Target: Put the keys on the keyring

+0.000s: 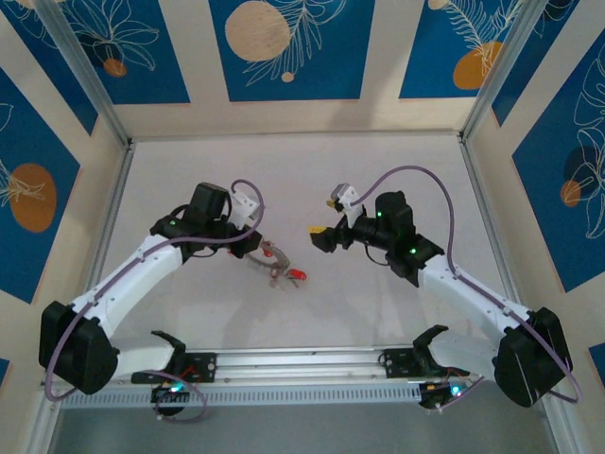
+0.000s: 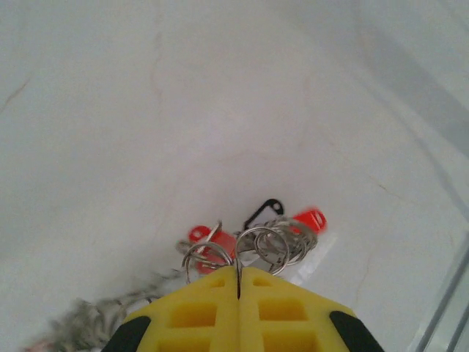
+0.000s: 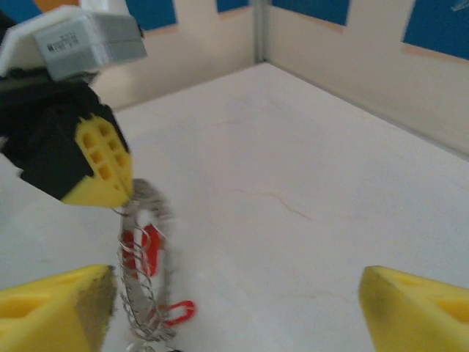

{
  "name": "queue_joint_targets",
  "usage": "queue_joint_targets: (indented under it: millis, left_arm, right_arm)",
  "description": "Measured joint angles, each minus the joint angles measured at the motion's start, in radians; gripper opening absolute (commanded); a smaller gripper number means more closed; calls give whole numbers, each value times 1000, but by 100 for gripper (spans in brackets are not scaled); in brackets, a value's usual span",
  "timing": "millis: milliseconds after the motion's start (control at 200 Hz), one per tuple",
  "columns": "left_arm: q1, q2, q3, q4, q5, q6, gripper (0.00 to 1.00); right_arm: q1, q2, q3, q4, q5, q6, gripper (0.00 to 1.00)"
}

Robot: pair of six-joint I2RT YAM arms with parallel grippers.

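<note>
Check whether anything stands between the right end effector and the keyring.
Nothing visible does. The left end effector is shut on the keyring, which hangs from it with the red-headed keys bunched against it. The right end effector faces it with jaws open, and bare table lies in the gap between them.

Your left arm (image 1: 123, 274) and right arm (image 1: 473, 291): white links between bulky black joint housings, each looped by a purple cable (image 1: 430, 174). Green lights (image 1: 413, 251) dot your right wrist. Your fingers (image 2: 190, 315) are yellow, waffle-gridded, black at the corners. A grey-white box (image 3: 88, 40) caps your left wrist.
</note>
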Motion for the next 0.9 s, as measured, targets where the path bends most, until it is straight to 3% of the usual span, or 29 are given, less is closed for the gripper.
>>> queue_joint_targets:
  millis: [65, 245, 300, 460, 680, 900]
  left_arm:
    - [-2, -6, 10, 0, 46, 66, 0]
    - [-8, -27, 25, 8, 217, 250, 0]
    - [-12, -39, 24, 11, 263, 301, 0]
    - [-25, -82, 8, 30, 348, 426, 0]
    - [-29, -100, 1, 43, 422, 517, 0]
    - [-36, -100, 0, 54, 457, 554, 0]
  right_arm:
    - [-8, -7, 11, -10, -66, -56, 70]
    - [-9, 8, 27, -45, -219, -212, 68]
    - [-5, 23, 27, -44, -263, -255, 62]
    - [27, 58, 27, -36, -322, -342, 52]
    - [134, 87, 22, 9, -287, -468, 47]
    - [220, 100, 3, 64, -192, -573, 27]
